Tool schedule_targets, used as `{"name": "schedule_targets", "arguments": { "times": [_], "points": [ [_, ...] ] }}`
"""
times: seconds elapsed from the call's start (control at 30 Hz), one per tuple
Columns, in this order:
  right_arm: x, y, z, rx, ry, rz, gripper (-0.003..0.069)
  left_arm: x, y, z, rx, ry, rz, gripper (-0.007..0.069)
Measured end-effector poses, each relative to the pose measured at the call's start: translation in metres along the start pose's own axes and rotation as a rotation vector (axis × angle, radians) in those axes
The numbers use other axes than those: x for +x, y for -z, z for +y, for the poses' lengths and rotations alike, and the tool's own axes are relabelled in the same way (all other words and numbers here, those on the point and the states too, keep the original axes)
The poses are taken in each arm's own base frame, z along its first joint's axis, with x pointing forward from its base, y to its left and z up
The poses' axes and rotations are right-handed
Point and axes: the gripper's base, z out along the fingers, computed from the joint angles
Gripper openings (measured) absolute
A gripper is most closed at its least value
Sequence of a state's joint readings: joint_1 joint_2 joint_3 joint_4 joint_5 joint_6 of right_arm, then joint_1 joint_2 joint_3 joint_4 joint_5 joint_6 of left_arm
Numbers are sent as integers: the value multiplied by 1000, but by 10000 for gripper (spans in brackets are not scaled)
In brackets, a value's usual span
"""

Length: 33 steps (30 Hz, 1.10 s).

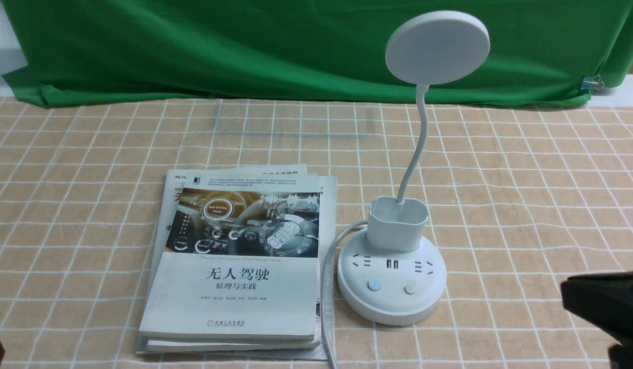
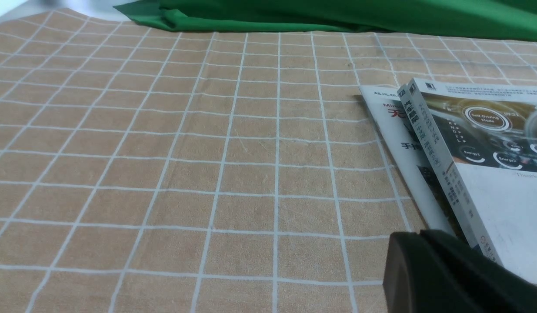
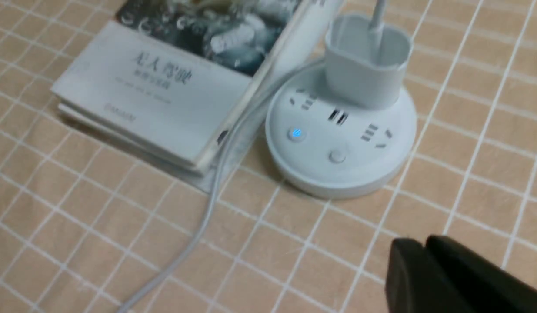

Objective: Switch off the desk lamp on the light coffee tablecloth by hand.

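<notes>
Front view: the desk lamp (image 1: 398, 225) is seen standing right of centre on the light coffee tablecloth (image 1: 526, 169). Its round base is set flat on the cloth, its cup-shaped holder sits at the base's far side, and its disc head is raised on the bent neck in front of the green cloth (image 1: 244, 46). 2 buttons are set along the near edge of the base: the left button (image 1: 374, 285) is lit blue, the right button (image 1: 409, 289) is unlit. A stack of books (image 1: 239, 266) is laid just left of the base, and a white cable (image 1: 326, 277) is run from the base along the stack's right edge toward the near side. The right gripper (image 3: 422, 250) is held near and right of the lamp, apart from it, its fingers pressed together with nothing between them. The left gripper (image 2: 418, 243) is seen at the near left, left of the books, likewise closed on nothing.
</notes>
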<state>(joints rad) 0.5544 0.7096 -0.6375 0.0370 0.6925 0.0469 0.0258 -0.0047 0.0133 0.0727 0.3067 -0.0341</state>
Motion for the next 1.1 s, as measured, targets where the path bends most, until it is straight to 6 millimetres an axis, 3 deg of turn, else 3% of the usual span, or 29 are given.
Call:
{"name": "schedule_targets", "arguments": {
  "times": [0.1,0.3,0.47,0.57,0.73,1.1],
  "points": [
    [17,1,-11,61,-35,-78,29,0,0,0,0,0,0,5],
    [75,-2,-33,248,-130,-301,29,0,0,0,0,0,0,5],
    [120,-7,-38,363,-168,-414,29,0,0,0,0,0,0,5],
    [135,-11,-38,396,-118,-465,29,0,0,0,0,0,0,5],
    [136,-8,-37,413,-72,-542,29,0,0,0,0,0,0,5],
    [138,-7,-37,422,-49,-530,29,0,0,0,0,0,0,5]
  ]
}}
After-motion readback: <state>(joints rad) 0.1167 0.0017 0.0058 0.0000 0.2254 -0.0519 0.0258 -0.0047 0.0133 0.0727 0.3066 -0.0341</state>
